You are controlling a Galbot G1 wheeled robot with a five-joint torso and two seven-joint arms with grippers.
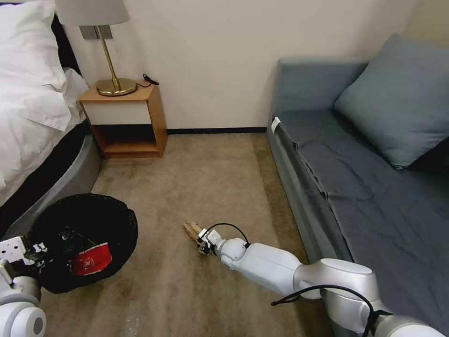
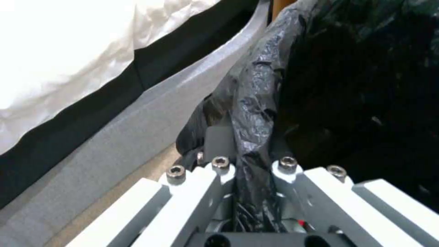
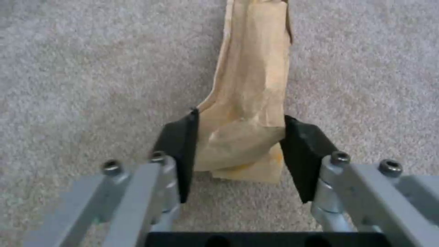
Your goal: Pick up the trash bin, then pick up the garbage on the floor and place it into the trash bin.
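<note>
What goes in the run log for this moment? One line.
left gripper: shut on trash bin | right gripper: closing on tan paper, carpet

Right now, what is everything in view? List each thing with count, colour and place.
trash bin: one, black-lined, on the carpet by the bed, at the robot's left.
red-white packet: one, inside the bin.
crumpled paper: one, tan, on the carpet mid-floor.
bed: one, white linen, far left.
nightstand: one, wood, against the wall.
lamp: one, brass base, grey shade, on the nightstand.
sofa: one, grey-blue, right side.
cushion: one, grey-blue, on the sofa.
left pincer: shut on the bin's bag-covered rim.
right pincer: fingers either side of the paper, touching it.
</note>
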